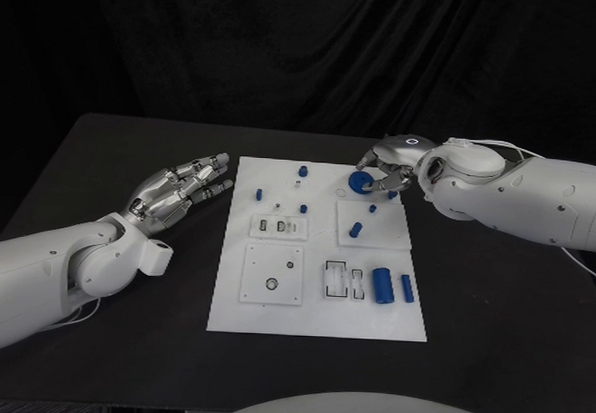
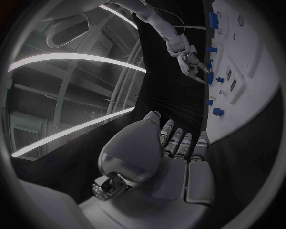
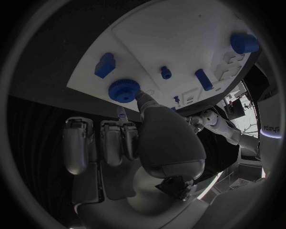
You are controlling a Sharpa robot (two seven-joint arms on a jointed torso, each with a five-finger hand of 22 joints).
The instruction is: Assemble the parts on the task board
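Observation:
The white task board [image 1: 321, 307] lies in the middle of the black table. Over its far right part my right hand [image 1: 394, 166] holds a round blue knurled disc [image 1: 361, 181] at its fingertips. In the right wrist view the thumb tip presses the disc [image 3: 124, 90] just above the board [image 3: 178, 38], and the other fingers curl below it. My left hand [image 1: 180, 191] hovers left of the board, fingers spread and nothing in them. The left wrist view shows the same open left hand [image 2: 178, 157] beside the board [image 2: 250, 95].
Two blue cylinders [image 1: 381, 285] lie side by side near the board's right edge. Small blue parts sit farther back: a peg [image 1: 302, 173], a block [image 1: 260, 193] and a short bar [image 1: 356, 229]. A square plate and a smaller oblong one sit in the front and middle of the board's left half.

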